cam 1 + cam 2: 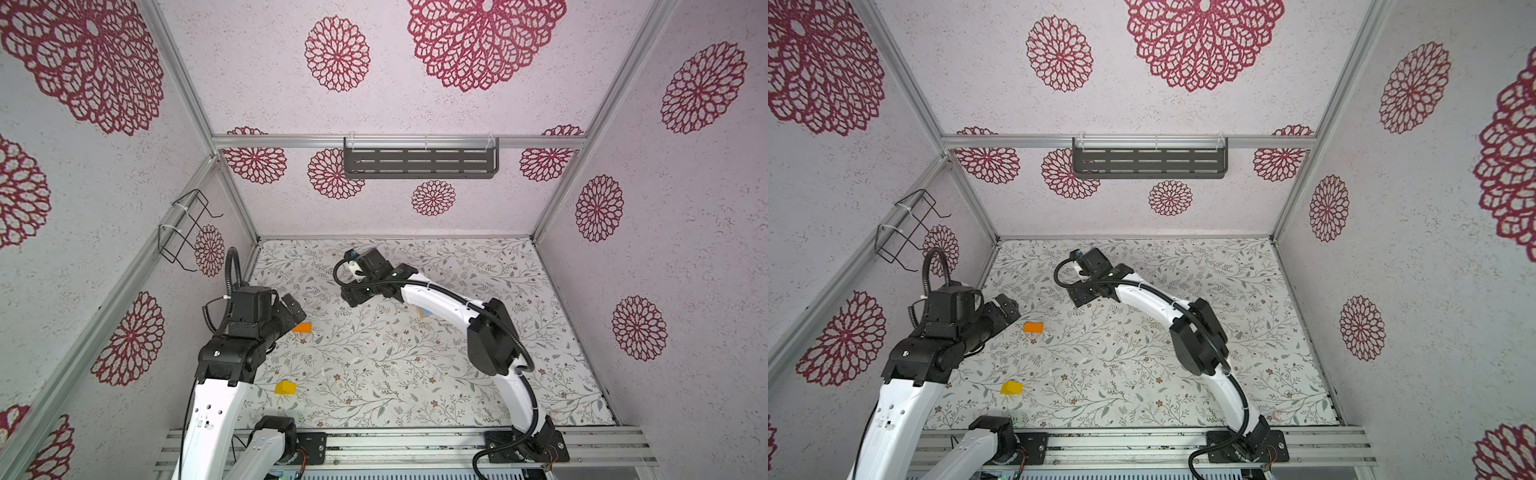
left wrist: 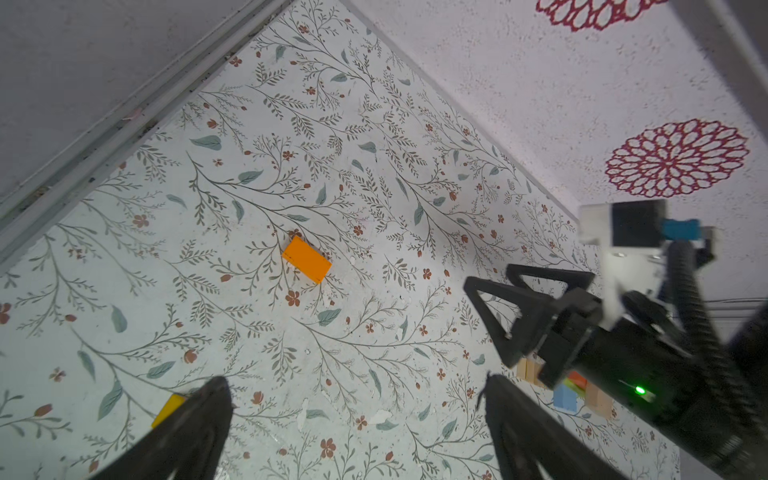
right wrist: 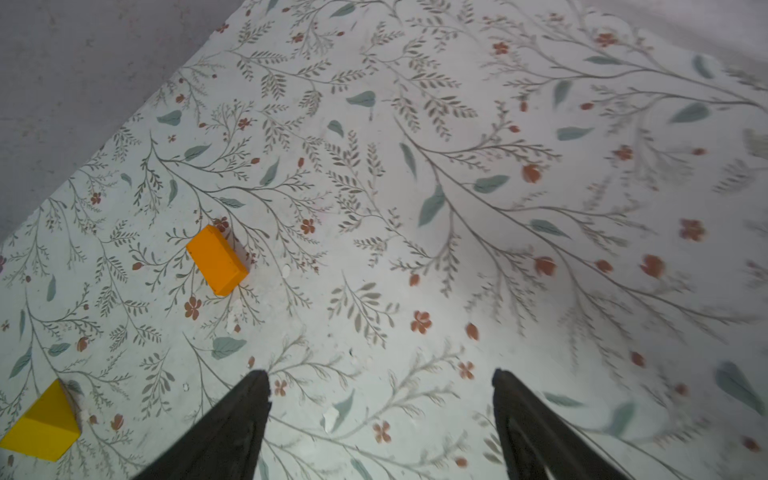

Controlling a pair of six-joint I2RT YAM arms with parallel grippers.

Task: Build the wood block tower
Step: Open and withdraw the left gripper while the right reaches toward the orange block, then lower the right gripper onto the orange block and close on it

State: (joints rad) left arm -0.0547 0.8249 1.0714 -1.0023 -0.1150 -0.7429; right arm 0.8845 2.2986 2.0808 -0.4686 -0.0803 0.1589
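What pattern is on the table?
The table shows leafy branches with small red flowers, clearest in the right wrist view.

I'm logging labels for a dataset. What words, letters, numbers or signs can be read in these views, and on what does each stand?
None can be read.
On the orange block: plain faces, no lettering.
On the yellow block: plain, no lettering.
On the natural-wood blocks, mostly hidden behind the right arm: letters, if any, cannot be told.
On the wall shelf: no label shows.
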